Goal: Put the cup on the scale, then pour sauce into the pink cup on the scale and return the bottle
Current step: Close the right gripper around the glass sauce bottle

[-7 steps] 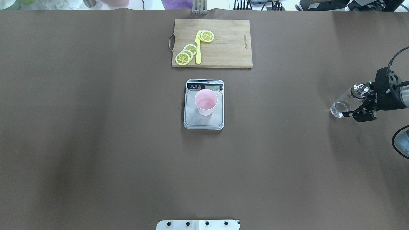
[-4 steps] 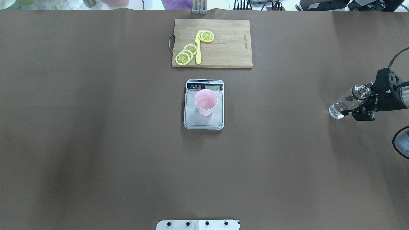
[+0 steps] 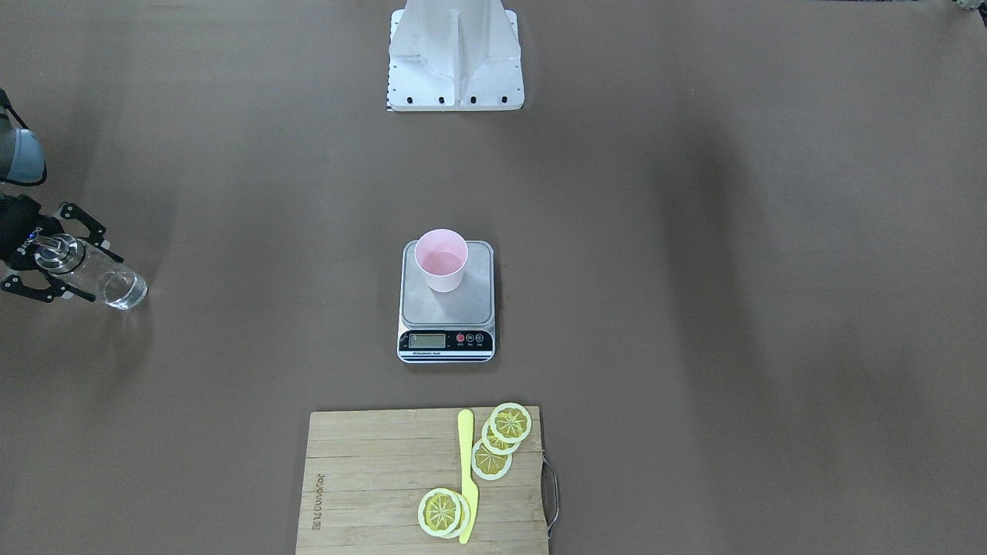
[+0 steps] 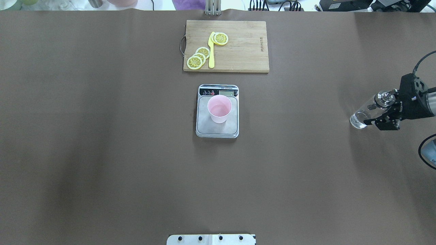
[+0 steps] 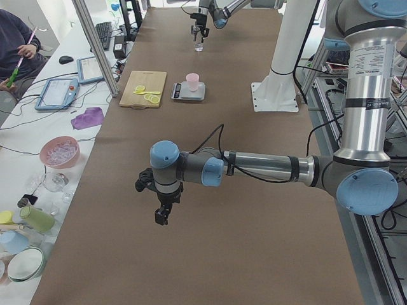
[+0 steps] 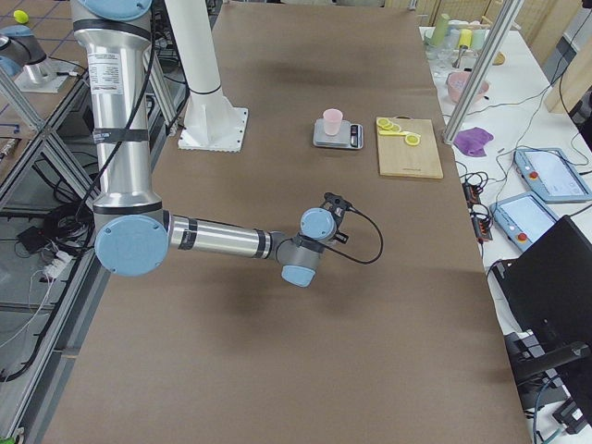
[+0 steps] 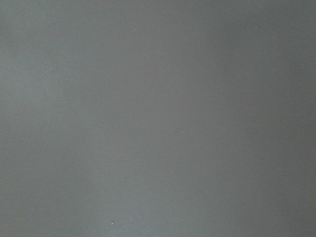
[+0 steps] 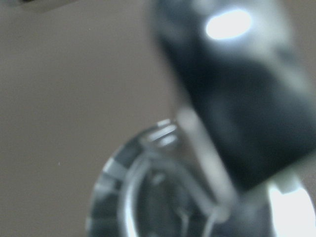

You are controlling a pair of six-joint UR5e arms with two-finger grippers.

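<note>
Overhead exterior: right gripper (image 4: 370, 114) sits near the right edge of the table (image 4: 102, 136), clamped on the bottle (image 4: 358, 119) near its top. The bottle looks upright, its base at or just above the table (I cannot tell whether they touch). The arm is cut off by the frame. The right wrist view gives only blurred glass and one dark finger (image 8: 237, 98).

The cup (image 4: 219, 109) stands on the scale (image 4: 217, 131) mid-table, well apart from the bottle.

The left gripper (image 5: 163, 215) shows only in the left side view, over bare table; it is open.
</note>
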